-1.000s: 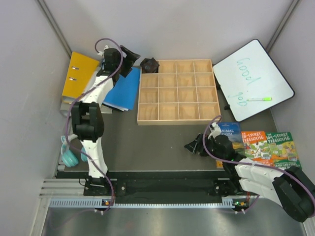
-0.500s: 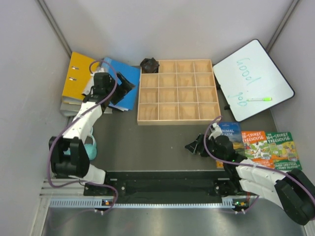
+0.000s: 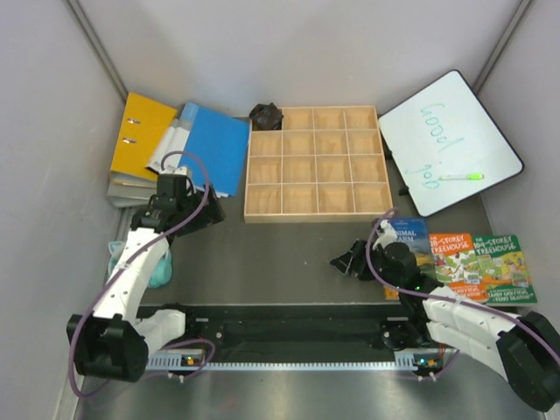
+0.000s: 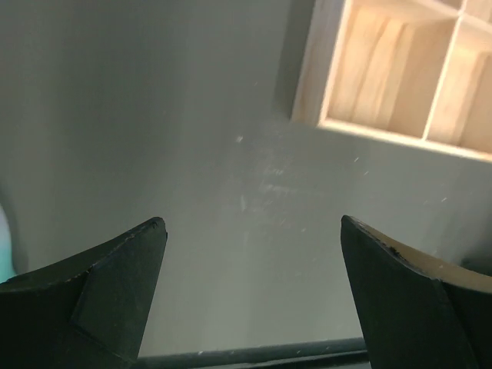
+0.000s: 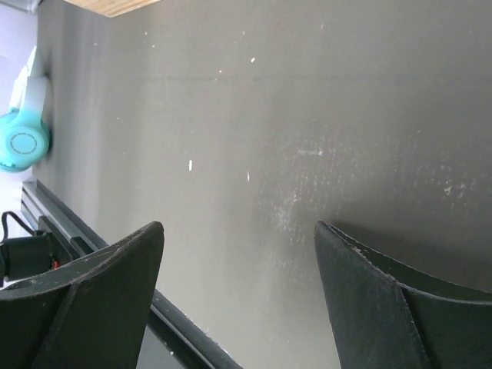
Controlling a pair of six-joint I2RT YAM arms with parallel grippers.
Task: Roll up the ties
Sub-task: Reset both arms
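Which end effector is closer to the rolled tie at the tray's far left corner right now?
Left. The left end effector sits beside the wooden tray's near left corner; the right end effector lies nearer the bases, farther from the rolled tie.

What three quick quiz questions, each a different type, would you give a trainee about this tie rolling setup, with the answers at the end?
1. True or false: the left pincer is holding a tie.
2. Multiple choice: where is the rolled tie? A, on the blue folder. B, in the far left corner compartment of the wooden tray. C, on the whiteboard.
3. Fill in: the right pincer is ____ and holds nothing.
Key: 1 false, it is open and empty. 2 B. 3 open.
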